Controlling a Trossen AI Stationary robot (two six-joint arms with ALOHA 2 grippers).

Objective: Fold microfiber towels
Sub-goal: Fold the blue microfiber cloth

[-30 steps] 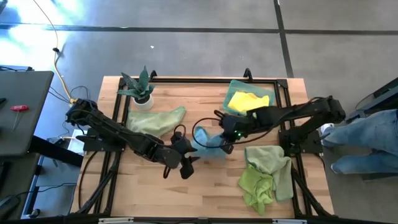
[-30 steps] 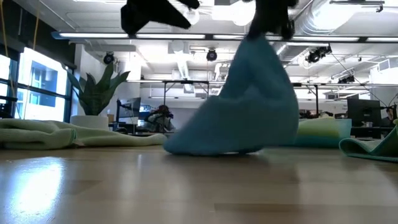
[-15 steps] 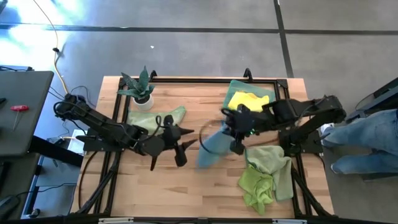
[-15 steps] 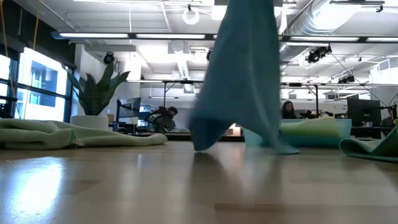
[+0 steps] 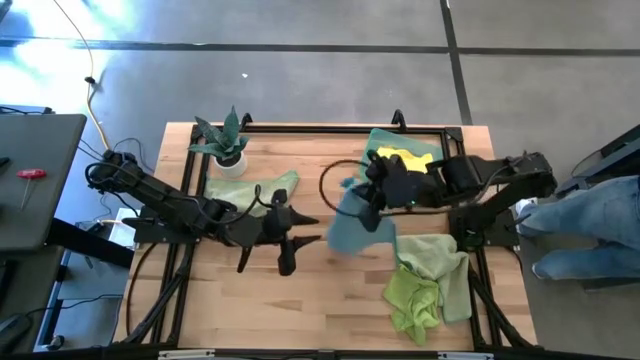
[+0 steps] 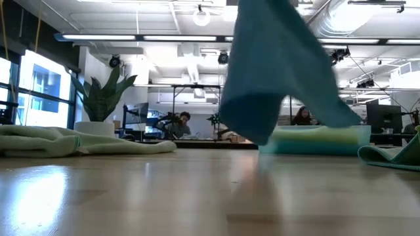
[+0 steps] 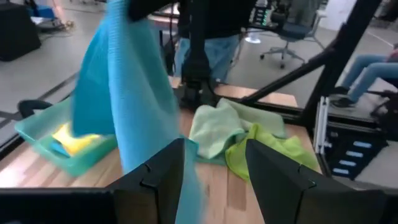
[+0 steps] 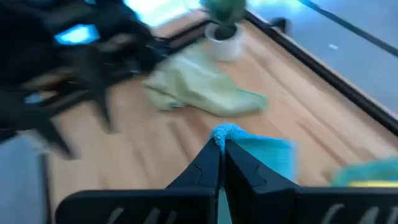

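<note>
Light wood table (image 5: 300,300) with a black frame around it, sitting on a grey concrete floor (image 5: 300,60). Far left there's a dark side table (image 5: 35,180) with a small red tool on it. On the table's back left corner is a spiky plant in a white pot (image 5: 226,145), and just in front of it a pale sage towel (image 5: 250,193) lies crumpled.

The left gripper (image 5: 300,238) hangs over the middle-left of the table with its fingers spread apart and nothing in them. The right gripper (image 5: 362,205) is pinched tight on a corner of the light blue towel (image 5: 345,225), which hangs in the air clear of the wood.

Behind that, a mint bin (image 5: 400,150) with a yellow towel (image 5: 395,160) in it. Front right is a heap of sage and lime green towels (image 5: 425,280). A person's legs in jeans (image 5: 590,225) show at the far right edge.

From table height the room behind is an open workshop with ceiling strip lights (image 6: 151,37), big windows on the left and people at desks (image 6: 177,124).
</note>
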